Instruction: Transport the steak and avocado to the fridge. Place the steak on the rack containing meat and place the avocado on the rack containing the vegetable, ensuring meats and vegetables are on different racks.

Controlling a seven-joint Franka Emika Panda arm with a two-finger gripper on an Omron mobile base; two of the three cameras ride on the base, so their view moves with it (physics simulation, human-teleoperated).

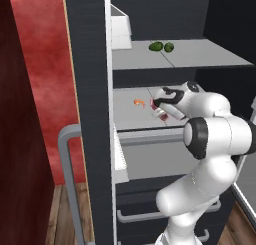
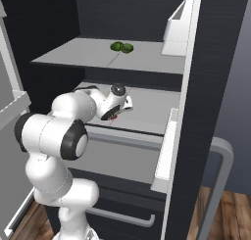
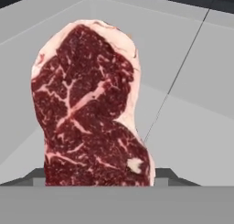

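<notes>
My gripper (image 1: 160, 112) is inside the open fridge (image 1: 90, 89), just above the rack containing meat (image 1: 127, 111), and is shut on the steak (image 3: 89, 104). In the hand view the steak is a dark red marbled slab standing up between the fingertips (image 3: 161, 175). A bit of it shows red under the hand (image 2: 113, 117). The meat (image 1: 139, 102), a small orange curl, lies on the same shelf left of the gripper. On the rack containing the vegetable (image 1: 200, 56) above, two small green things (image 1: 156, 46) (image 1: 169, 47) lie side by side. I cannot tell which is the avocado.
A pale drawer front (image 1: 150, 136) runs below the lower shelf's edge. White door bins (image 1: 120, 29) hang on the open door, whose grey bar handle (image 1: 67, 179) sticks out at lower left. A red wall (image 1: 45, 79) stands left of the fridge.
</notes>
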